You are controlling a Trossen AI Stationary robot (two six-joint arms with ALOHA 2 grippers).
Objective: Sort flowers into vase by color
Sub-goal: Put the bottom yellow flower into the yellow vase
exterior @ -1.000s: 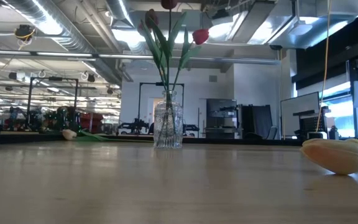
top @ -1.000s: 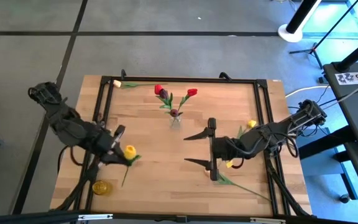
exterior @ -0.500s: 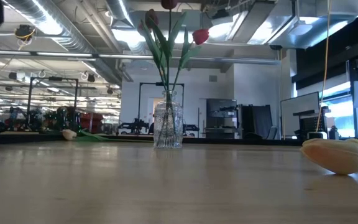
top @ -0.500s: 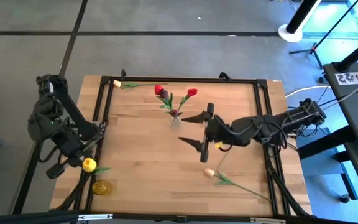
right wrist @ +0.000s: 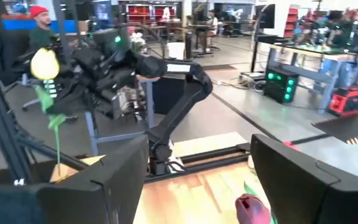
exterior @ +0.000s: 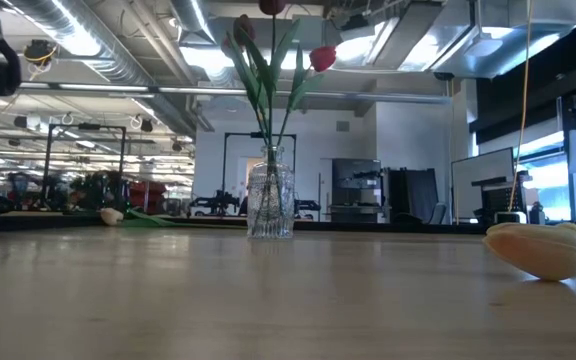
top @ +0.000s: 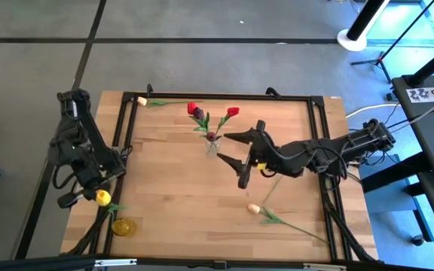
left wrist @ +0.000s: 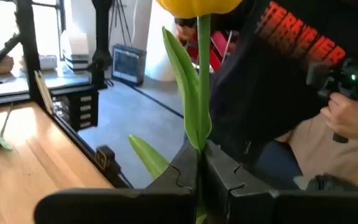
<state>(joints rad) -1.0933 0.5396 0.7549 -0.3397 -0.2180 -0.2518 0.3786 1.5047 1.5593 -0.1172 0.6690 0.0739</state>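
My left gripper (top: 94, 194) is over the table's left edge, shut on a yellow tulip (top: 102, 197), seen in the left wrist view (left wrist: 199, 163) and far off in the right wrist view (right wrist: 43, 63). My right gripper (top: 237, 160) hangs open just right of the glass vase (top: 212, 144), touching nothing. The vase (exterior: 270, 200) stands upright on its base and holds red tulips (top: 233, 111) and a maroon one (right wrist: 253, 208). One cream tulip (top: 253, 208) lies on the table near the near edge (exterior: 536, 248). Another cream tulip (top: 142, 101) lies at the far left corner. My left gripper pinches the yellow tulip's green stem (left wrist: 199, 140) between its two fingers, below a long leaf (left wrist: 185, 74) and the head (left wrist: 197, 5). The flower is lifted clear of the table, its head standing out beyond the fingertips.
A black rail frame (top: 126, 128) runs round the wooden table. A round yellow object (top: 123, 226) sits at the near left corner. A green stem (top: 271, 188) shows beside my right arm. A person in a dark printed shirt (left wrist: 291, 68) sits beyond the table's near edge.
My left gripper has carried the yellow tulip from the table's left part out toward the left edge, lowering and turning it. My right gripper, staying open, has swung from mid-table toward the far edge and the vase, turning as it went.
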